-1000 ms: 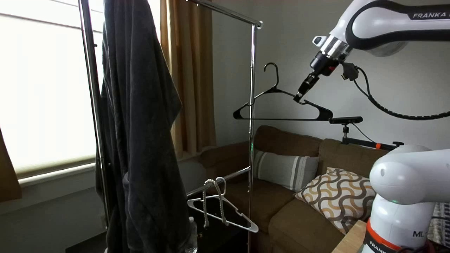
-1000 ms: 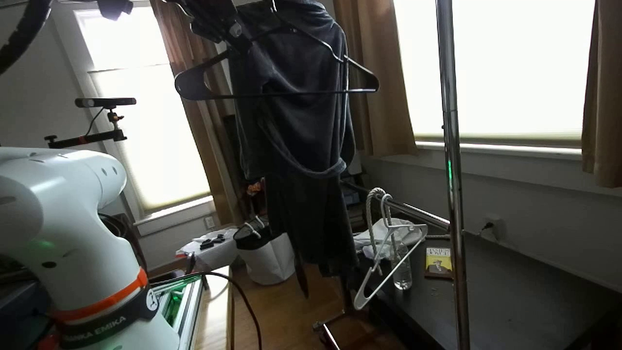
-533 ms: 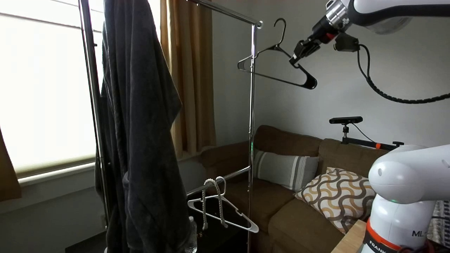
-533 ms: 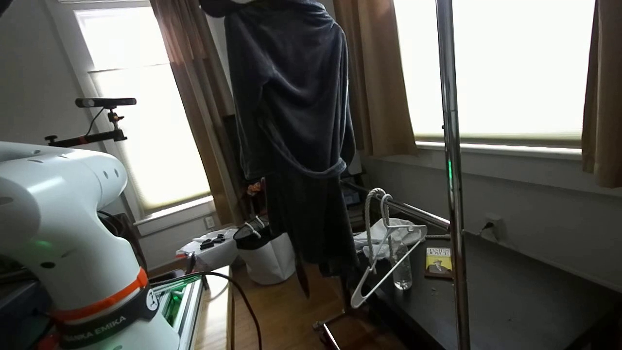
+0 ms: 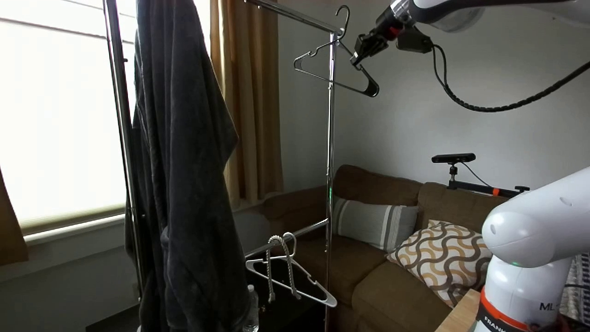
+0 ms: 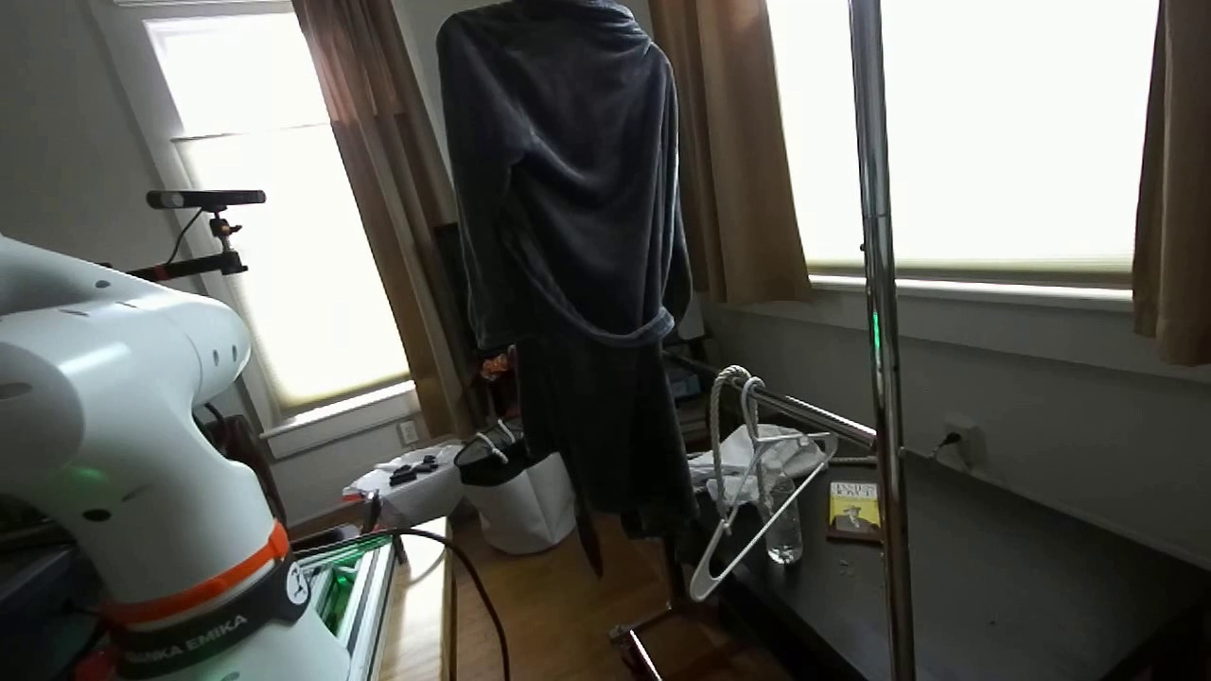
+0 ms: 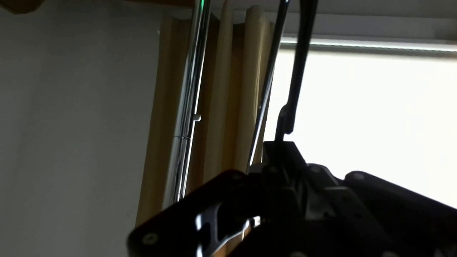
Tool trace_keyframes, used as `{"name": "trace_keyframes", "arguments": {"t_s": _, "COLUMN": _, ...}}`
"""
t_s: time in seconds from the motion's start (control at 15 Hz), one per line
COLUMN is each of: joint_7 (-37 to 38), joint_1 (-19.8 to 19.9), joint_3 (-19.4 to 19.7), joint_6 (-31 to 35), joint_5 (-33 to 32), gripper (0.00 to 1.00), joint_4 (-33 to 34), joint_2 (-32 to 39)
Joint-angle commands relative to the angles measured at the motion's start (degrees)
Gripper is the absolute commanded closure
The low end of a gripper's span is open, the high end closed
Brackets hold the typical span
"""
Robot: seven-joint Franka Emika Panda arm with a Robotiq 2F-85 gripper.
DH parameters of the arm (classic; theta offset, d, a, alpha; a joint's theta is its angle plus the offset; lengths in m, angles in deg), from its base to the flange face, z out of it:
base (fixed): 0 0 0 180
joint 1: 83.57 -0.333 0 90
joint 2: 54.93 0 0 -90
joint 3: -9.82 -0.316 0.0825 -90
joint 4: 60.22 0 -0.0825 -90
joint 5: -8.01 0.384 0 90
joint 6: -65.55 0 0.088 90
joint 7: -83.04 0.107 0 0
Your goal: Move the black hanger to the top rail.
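Wall (image 5: 461, 110) & brown couch (image 5: 385, 295) in bg. Pincer (image 5: 355, 60) grips tilted black hanger (image 5: 372, 88); hook nr end of top rail (image 5: 295, 14), contact unclear.

Home living room, brown sofa (image 5: 392, 288), patterned cushion (image 5: 440, 258), tan curtains (image 5: 253, 101), dark bathrobe (image 6: 577, 189)

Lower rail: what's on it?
The lower rail carries a white hanger hooked on and, beside the hook, a rope draped over. The robe covers the rest of it in both exterior views; anything hung there can't be seen.
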Motion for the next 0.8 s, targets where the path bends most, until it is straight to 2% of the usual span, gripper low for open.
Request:
{"name": "trace_keyframes", "arguments": {"t_s": 0.0, "joint_7": 1.0, "joint_1": -1.7, "joint_3": 1.4, "joint_6": -0.1, "joint_5": -0.5, "gripper": 0.98, "joint_4": 1.0, "joint_2": 1.2}}
{"name": "trace_keyframes", "arguments": {"t_s": 0.13, "joint_7": 0.6, "joint_1": -2.8, "joint_3": 2.9, "joint_6": -0.6, "joint_5": 1.0, "gripper": 0.98, "joint_4": 2.9, "joint_2": 3.0}}
{"name": "trace_keyframes", "arguments": {"t_s": 0.47, "joint_7": 1.9, "joint_1": -4.1, "joint_3": 3.1, "joint_6": -1.9, "joint_5": 1.9, "gripper": 0.98, "joint_4": 9.9, "joint_2": 8.8}}
{"name": "trace_keyframes", "arguments": {"t_s": 0.73, "joint_7": 1.9, "joint_1": -5.7, "joint_3": 3.4, "joint_6": -4.3, "joint_5": 2.7, "gripper": 0.98, "joint_4": 18.6, "joint_2": 15.4}}
